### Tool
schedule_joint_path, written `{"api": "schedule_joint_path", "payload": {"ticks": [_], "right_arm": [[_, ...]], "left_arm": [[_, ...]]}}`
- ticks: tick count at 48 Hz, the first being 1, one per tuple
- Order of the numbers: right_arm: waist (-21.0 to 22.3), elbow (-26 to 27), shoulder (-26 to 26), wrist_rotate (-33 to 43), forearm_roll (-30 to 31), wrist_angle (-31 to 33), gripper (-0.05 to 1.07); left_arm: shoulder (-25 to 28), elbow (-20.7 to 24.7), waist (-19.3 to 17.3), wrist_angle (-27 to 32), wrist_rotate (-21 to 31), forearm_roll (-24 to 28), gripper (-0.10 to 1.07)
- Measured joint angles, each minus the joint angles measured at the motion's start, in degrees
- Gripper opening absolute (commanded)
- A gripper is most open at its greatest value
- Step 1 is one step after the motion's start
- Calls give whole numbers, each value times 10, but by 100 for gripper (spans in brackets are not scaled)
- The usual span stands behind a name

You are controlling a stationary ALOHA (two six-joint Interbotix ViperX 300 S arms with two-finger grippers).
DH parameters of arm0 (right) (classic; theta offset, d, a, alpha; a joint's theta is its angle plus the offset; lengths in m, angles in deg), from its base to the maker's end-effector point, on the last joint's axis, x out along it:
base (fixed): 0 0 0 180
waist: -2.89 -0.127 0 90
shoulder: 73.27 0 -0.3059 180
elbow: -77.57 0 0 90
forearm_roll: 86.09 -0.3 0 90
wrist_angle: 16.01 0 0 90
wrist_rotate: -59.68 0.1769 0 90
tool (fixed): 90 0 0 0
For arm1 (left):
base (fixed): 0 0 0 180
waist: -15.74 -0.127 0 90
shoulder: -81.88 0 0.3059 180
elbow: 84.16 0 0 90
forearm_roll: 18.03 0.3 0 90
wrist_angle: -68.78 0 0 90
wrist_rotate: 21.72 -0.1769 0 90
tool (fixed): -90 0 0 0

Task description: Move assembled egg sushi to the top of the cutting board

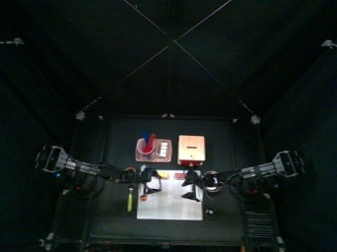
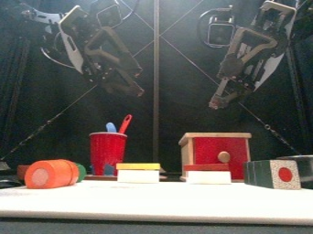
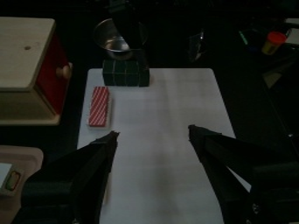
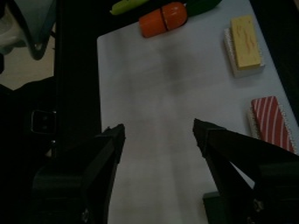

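The egg sushi (image 4: 244,44), a small yellow oblong block, lies near one edge of the white cutting board (image 4: 158,83). In the front view the egg sushi (image 2: 138,171) sits left of centre on the cutting board (image 2: 156,203). My left gripper (image 3: 152,144) hovers open above the cutting board (image 3: 163,122) with nothing between its jaws. My right gripper (image 4: 160,136) is open and empty too, above the board and apart from the sushi. Both grippers hang high in the front view, the left gripper (image 2: 128,87) and the right gripper (image 2: 221,96).
A red striped piece (image 3: 100,105) lies on the board's edge beside a dark green block (image 3: 124,72). An orange piece (image 4: 163,19) and a yellow-green stick (image 4: 135,5) lie at the board's end. A red cup (image 2: 108,151) and a wooden box (image 2: 217,146) stand behind.
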Motion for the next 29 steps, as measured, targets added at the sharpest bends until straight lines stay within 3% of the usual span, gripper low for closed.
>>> {"api": "schedule_joint_path", "payload": {"ticks": [11,29], "right_arm": [[1,20,6,-1,18,0,95],[11,9,-4,-2,55,-40,95]], "left_arm": [[-53,-52,0,-5,0,-2,98],[-138,-127,-2,-8,2,-35,98]]}}
